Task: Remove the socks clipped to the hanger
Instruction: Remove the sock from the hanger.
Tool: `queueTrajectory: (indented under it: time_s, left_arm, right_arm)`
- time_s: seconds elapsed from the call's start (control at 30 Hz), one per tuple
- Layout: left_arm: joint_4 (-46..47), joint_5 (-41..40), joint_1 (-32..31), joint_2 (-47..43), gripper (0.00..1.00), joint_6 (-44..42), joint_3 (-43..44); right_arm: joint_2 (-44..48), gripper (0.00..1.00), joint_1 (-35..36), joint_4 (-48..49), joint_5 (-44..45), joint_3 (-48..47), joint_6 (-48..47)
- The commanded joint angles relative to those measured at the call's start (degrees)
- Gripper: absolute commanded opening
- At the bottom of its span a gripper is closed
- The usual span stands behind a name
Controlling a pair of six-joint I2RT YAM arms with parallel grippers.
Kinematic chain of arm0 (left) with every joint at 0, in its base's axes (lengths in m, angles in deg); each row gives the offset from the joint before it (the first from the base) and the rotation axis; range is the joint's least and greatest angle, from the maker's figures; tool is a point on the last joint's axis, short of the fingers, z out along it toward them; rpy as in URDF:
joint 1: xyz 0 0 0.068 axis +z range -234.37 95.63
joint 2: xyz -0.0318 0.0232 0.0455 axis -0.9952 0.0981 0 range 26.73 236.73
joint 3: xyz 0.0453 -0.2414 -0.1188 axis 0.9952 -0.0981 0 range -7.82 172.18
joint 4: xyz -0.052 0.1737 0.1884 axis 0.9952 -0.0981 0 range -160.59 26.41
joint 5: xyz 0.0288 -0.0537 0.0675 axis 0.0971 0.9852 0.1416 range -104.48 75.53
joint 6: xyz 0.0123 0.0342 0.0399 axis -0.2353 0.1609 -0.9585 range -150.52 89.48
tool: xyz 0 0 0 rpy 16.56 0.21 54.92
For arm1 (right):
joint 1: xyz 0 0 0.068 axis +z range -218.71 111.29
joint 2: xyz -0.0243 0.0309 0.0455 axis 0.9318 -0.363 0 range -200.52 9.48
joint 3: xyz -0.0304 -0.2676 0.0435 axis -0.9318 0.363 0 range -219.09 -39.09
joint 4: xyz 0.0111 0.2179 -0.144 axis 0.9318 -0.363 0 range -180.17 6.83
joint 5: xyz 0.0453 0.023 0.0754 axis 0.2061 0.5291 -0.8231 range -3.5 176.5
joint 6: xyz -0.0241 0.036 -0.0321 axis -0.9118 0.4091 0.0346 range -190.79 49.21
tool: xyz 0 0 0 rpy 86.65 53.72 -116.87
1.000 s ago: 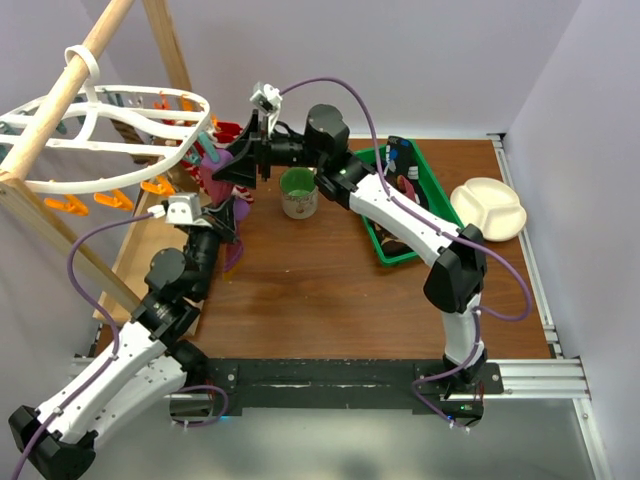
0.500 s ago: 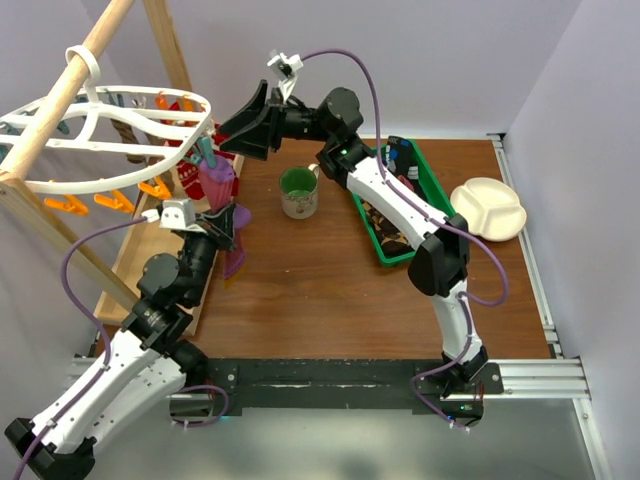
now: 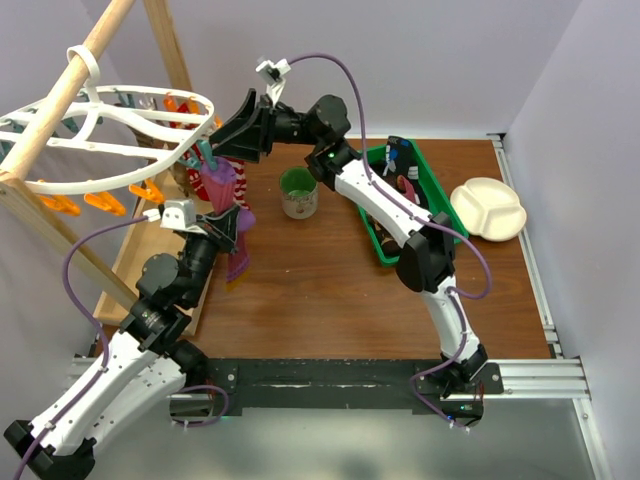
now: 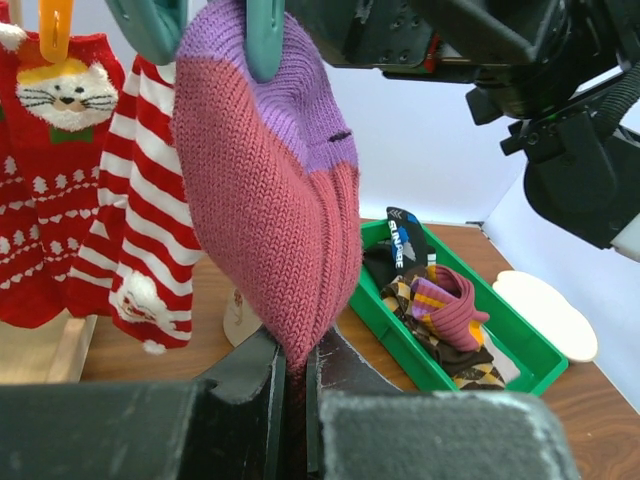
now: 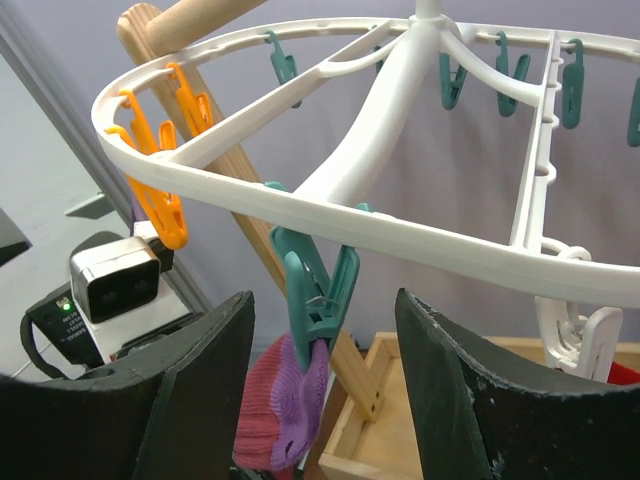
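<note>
A pink-and-purple knit sock [image 4: 270, 200] hangs from a teal clip [image 5: 315, 295] on the white oval hanger [image 3: 120, 135]. My left gripper [image 4: 287, 375] is shut on the sock's middle. It also shows in the top view [image 3: 233, 222]. My right gripper [image 5: 325, 390] is open, one finger on each side of the teal clip, just under the hanger's rim [image 5: 400, 235]. In the top view it [image 3: 228, 135] reaches in by the hanger's right end. Red-and-white striped and cat-patterned socks [image 4: 90, 200] hang further left.
A green bin [image 3: 405, 200] holds several removed socks. A green mug [image 3: 298, 192] stands left of it, a white divided plate [image 3: 488, 208] at far right. The wooden pole frame [image 3: 60, 100] and a wooden tray [image 5: 430, 440] stand at left. Orange clips [image 5: 160, 200] dangle nearby.
My right gripper rose slightly at the hanger's rim and now straddles the teal clip. The hanger swung slightly. My left gripper stays shut on the sock.
</note>
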Motion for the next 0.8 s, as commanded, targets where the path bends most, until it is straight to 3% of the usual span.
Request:
queueTrajectory:
  time_s: [0.0,0.77]
  left_arm:
    - [0.82,1.26,0.22,-0.15,0.00,0.75,2.31]
    - [0.64,1.18,0.22,-0.24,0.00,0.22,1.78]
  right_arm:
    - [-0.24,0.61,0.85,2.41,1.37,-3.00,2.50]
    - [-1.64,0.44,2.78,2.67,5.06,-5.98,3.47]
